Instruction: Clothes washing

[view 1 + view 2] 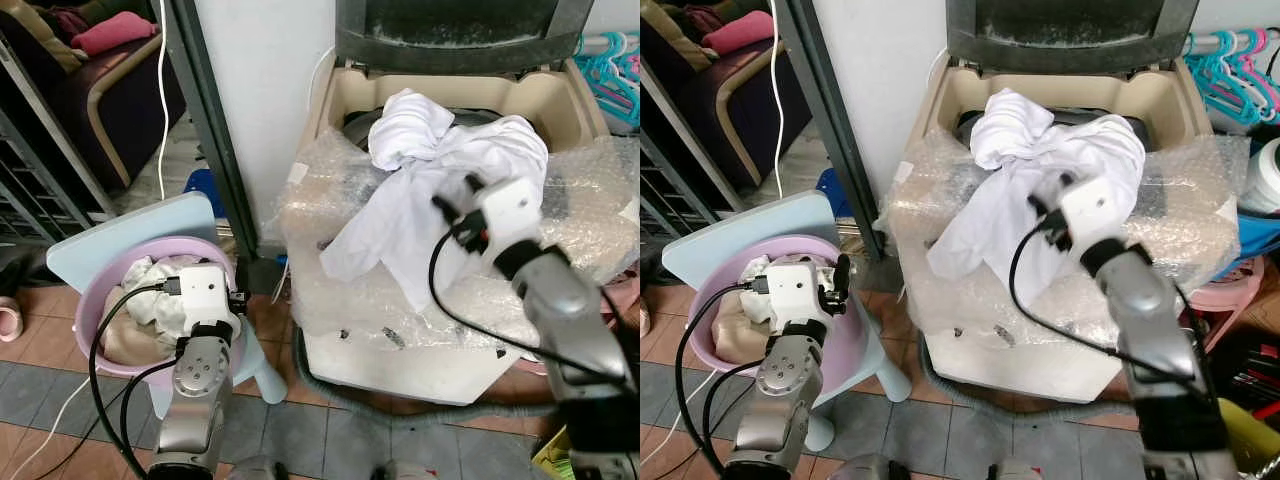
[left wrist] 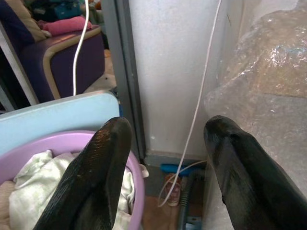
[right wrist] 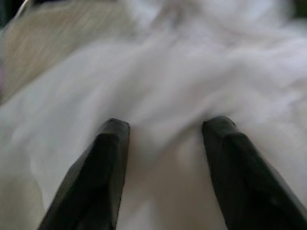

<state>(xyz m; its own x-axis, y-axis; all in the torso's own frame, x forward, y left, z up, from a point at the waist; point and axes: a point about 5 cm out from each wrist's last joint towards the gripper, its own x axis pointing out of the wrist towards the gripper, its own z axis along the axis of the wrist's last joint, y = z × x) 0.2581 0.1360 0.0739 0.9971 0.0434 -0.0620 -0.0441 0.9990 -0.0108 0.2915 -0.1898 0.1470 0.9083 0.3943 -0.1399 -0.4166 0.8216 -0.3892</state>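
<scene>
A white garment (image 1: 420,180) lies heaped over the front rim of the beige top-loading washing machine (image 1: 560,100), whose lid stands up. Part of the garment hangs down the bubble-wrapped front. My right gripper (image 3: 165,127) is open, its black fingers (image 3: 108,158) spread against the white cloth near the rim. To the left, a purple basin (image 1: 90,300) with pale clothes (image 1: 150,290) sits on a light blue stool (image 1: 130,225). Over the basin's right edge my left gripper (image 2: 165,127) is held open with nothing between its fingers.
A dark metal post (image 1: 205,130) and a white wall stand between the basin and the machine. A purple armchair (image 1: 110,80) with a pink cloth is at the back left. Teal hangers (image 1: 615,60) hang at the right. A grey hose (image 1: 400,410) lies on the tiled floor.
</scene>
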